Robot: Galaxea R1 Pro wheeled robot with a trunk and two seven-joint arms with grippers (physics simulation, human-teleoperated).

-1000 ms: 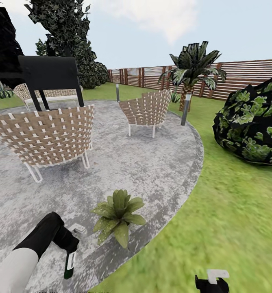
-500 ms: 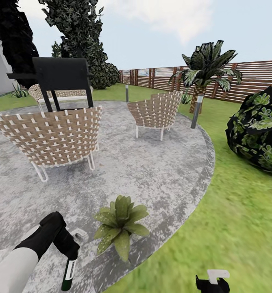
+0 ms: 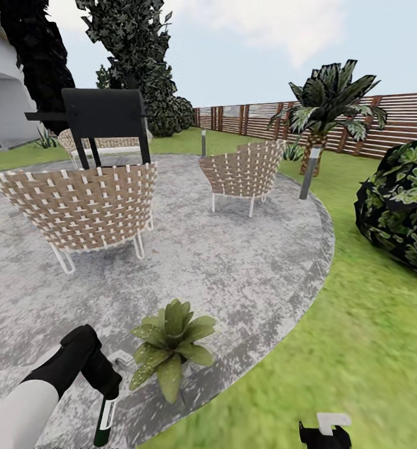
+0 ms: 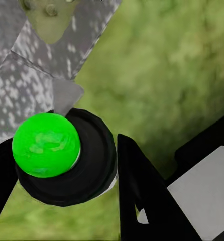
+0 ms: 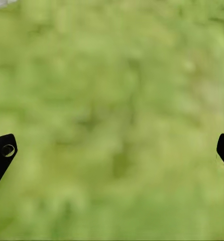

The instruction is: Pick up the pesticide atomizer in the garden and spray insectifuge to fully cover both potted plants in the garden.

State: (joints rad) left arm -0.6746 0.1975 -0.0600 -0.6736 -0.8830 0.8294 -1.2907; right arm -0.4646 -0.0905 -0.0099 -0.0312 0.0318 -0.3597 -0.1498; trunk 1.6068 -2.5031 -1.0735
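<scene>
Patio (image 3: 245,268) of round grey paving, bordered by lawn (image 3: 358,349), brown slatted fence (image 3: 395,125) behind.
We hold the pesticide atomizer (image 3: 105,415) in our left gripper (image 3: 108,381), clamped on it, above the patio's near edge just beside one potted plant (image 3: 169,343). Our right gripper (image 5: 112,150) hangs spread and empty over grass. Three woven chairs (image 3: 83,206) stand further in.

left gripper (image 3: 108,390) holds the pesticide atomizer (image 3: 104,421) just beside a potted plant (image 3: 169,340) on the patio (image 3: 245,262).
</scene>
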